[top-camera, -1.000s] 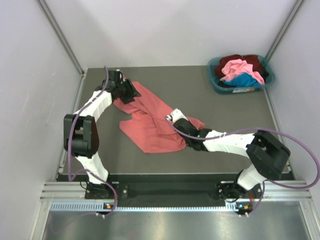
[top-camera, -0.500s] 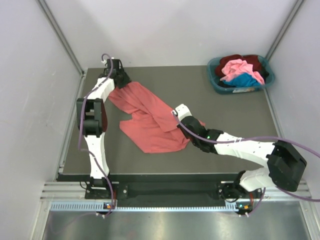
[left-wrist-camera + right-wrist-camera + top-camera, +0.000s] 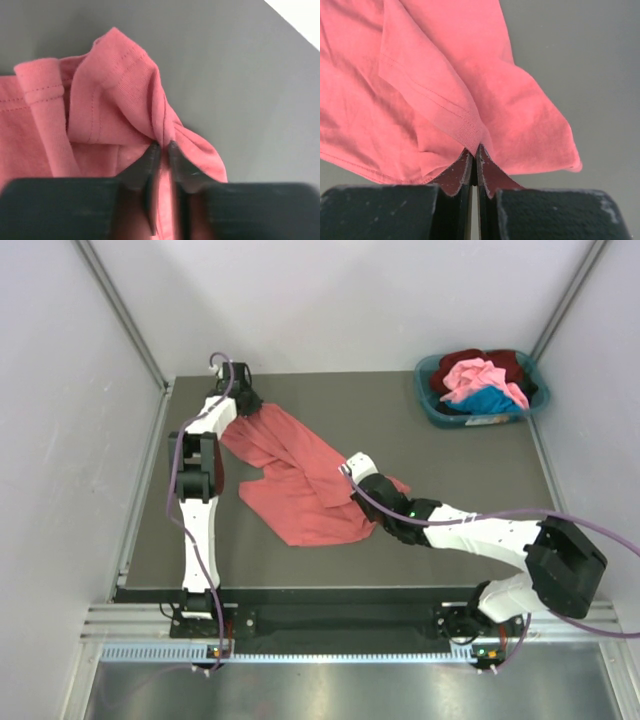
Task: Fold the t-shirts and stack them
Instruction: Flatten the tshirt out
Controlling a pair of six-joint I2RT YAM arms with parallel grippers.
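Observation:
A salmon-red t-shirt point(image 3: 295, 480) lies crumpled on the dark grey table point(image 3: 400, 415), left of the middle. My left gripper point(image 3: 244, 402) is at the shirt's far-left end. In the left wrist view this gripper point(image 3: 162, 146) is shut on a bunched fold of the red cloth point(image 3: 115, 90). My right gripper point(image 3: 352, 470) is at the shirt's right edge. The right wrist view shows it point(image 3: 475, 149) shut on a ribbed hem of the same shirt point(image 3: 445, 85).
A teal basket point(image 3: 480, 420) stands at the table's far right corner with a pink t-shirt point(image 3: 478, 375), a dark maroon one point(image 3: 507, 362) and a blue one point(image 3: 488, 400) heaped in it. White walls close in the table on three sides.
The left arm has stretched out toward the far-left corner and its gripper has closed on the shirt's far end. The right arm shifted slightly, still gripping the cloth.

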